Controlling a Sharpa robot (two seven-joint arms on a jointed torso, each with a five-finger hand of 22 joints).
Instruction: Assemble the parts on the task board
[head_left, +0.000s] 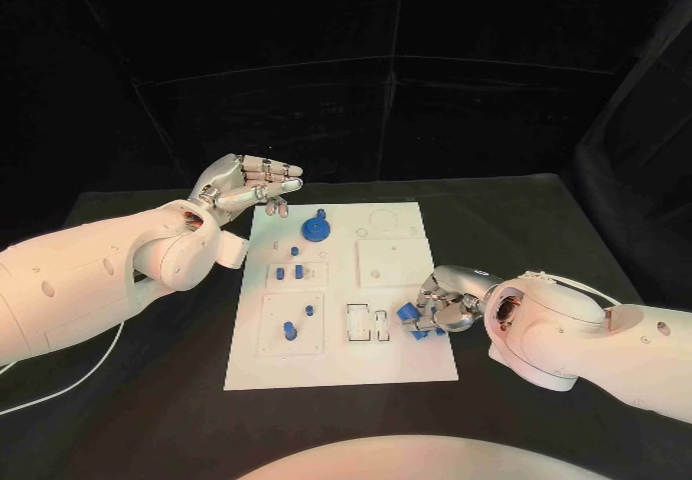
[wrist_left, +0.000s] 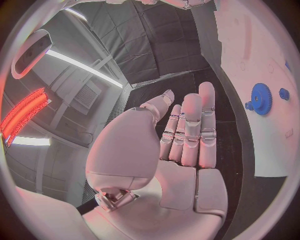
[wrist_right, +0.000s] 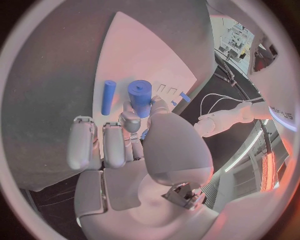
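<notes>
The white rectangular task board (head_left: 340, 345) lay in the middle of the black table (head_left: 548, 215), long side running away from the robot.

The left silver hand (head_left: 248, 184) hung above the table just off the board's far left corner, palm facing sideways, w/ fingers (wrist_left: 190, 131) stretched nearly straight and close together, thumb apart, nothing in it. In the left wrist view the blue toothed gear (wrist_left: 261, 98) sat on the board beyond the fingertips, w/ a small blue knob (wrist_left: 284, 93) just beside it; the hand was apart from both.

The right silver hand (head_left: 444, 303) sat low over the board's near right edge. Its thumb and one finger pinched a short blue cylinder part (wrist_right: 140, 97), held over the board, while the other fingers (wrist_right: 82, 142) stayed curled down beside it. A slim blue rod (wrist_right: 109, 97) lay flat on the board just beside the held piece. In the head view small blue bits (head_left: 415, 321) showed at that hand's fingertips, next to the white rectangular slots (head_left: 366, 322).

Elsewhere on the board: the gear (head_left: 316, 229) near the far left, two small blue pegs (head_left: 290, 271) in the square plate below it, two more blue pieces (head_left: 299, 325) in the near left plate.
</notes>
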